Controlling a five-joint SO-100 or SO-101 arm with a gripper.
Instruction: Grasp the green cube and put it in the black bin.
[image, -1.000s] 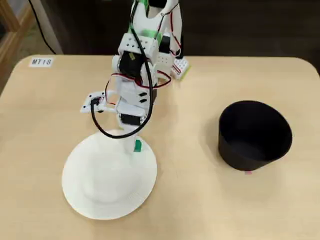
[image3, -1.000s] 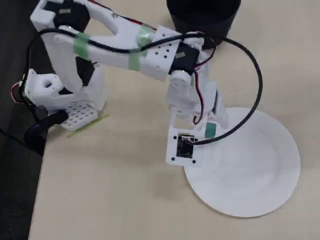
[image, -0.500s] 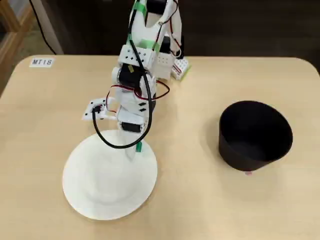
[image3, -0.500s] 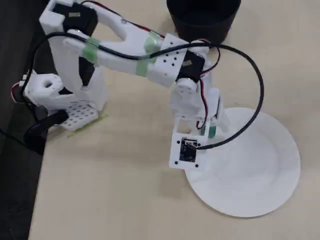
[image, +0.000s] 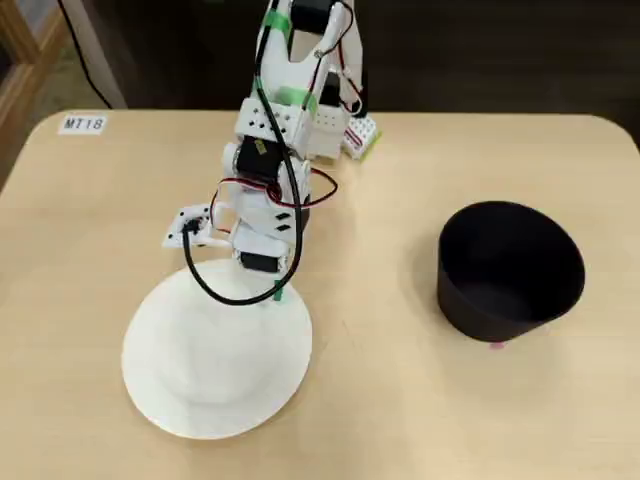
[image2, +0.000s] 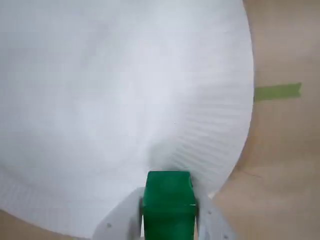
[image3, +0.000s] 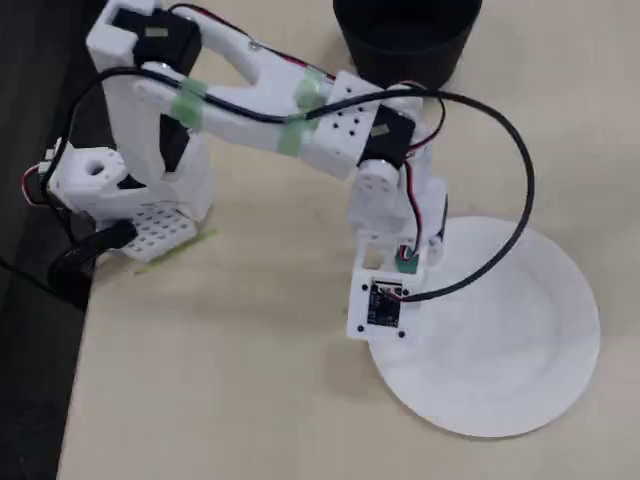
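Wrist view shows gripper (image2: 169, 220) fingers clamped on the green cube (image2: 169, 202), raised over white plate (image2: 100, 100) edge, with a green tape strip (image2: 277, 92) on the table; fixed views barely show cube (image3: 408, 264). Black bin (image: 510, 270) looks empty, well apart from the plate.

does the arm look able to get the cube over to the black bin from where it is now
Probably yes. The gripper is shut on the green cube, above the white plate. In a fixed view the bare table lies between it and the open-topped black bin, with nothing in the way.
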